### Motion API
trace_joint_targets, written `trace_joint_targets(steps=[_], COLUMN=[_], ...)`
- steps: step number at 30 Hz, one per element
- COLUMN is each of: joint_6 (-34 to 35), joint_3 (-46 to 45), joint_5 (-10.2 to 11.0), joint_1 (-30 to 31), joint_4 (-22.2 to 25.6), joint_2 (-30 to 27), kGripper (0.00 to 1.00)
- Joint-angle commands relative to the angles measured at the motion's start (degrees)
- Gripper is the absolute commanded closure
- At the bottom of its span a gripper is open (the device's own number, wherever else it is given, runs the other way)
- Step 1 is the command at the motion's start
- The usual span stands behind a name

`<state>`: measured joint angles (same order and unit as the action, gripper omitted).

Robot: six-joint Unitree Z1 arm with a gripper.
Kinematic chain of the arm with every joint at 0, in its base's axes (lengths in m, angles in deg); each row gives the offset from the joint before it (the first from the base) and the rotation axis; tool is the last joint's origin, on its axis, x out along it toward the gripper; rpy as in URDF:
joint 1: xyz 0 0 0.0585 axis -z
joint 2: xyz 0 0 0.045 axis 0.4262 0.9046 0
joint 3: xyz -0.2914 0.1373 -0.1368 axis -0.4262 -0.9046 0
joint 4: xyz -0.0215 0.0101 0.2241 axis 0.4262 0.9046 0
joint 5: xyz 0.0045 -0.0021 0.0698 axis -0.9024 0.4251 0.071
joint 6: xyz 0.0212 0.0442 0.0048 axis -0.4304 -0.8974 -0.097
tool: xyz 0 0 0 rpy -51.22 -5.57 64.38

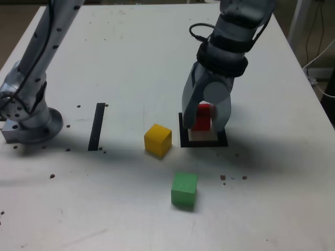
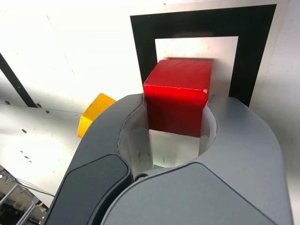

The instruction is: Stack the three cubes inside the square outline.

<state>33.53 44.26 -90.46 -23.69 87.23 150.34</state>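
Red and matte, the small cube (image 2: 178,89) is grasped between the fingertips of your smooth grey gripper (image 2: 176,101), over the black square outline (image 2: 201,24) (contact below: can't tell). You likely need only straight down.

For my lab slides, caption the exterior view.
Gripper holding the red cube at the square outline, yellow and green cubes nearby.

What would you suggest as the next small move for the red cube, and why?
I would probably ease the end effector gently down until the red cube sits flat, before opening. The cube is gripped between the fingers, over the white centre of the square outline, but neither view settles whether it already touches the table.
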Motion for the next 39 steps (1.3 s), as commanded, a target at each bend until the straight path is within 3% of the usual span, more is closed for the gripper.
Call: trace_joint_targets(steps=[1,5,7,11,14,26,33,39], joint_6=[-0.2,-0.5,-0.7,-1.1,-1.3,-1.3,0.0,0.4], joint_3=[0.2,0.2,0.2,0.1,-0.1,-0.3,-2.2,-6.6], joint_5=[0.1,0.1,0.1,0.1,0.1,1.1,4.1,4.5], joint_1=[-0.2,-0.4,-0.4,-0.5,-0.5,-0.5,-0.5,-0.4], joint_4=[-0.2,-0.3,-0.3,-0.4,-0.4,-0.3,0.3,0.4], joint_2=[0.5,0.8,0.8,0.9,0.9,-0.6,-6.0,-11.0], kGripper=[0.73,0.69,0.55,0.15,0.01,0.0,0.0,0.0])
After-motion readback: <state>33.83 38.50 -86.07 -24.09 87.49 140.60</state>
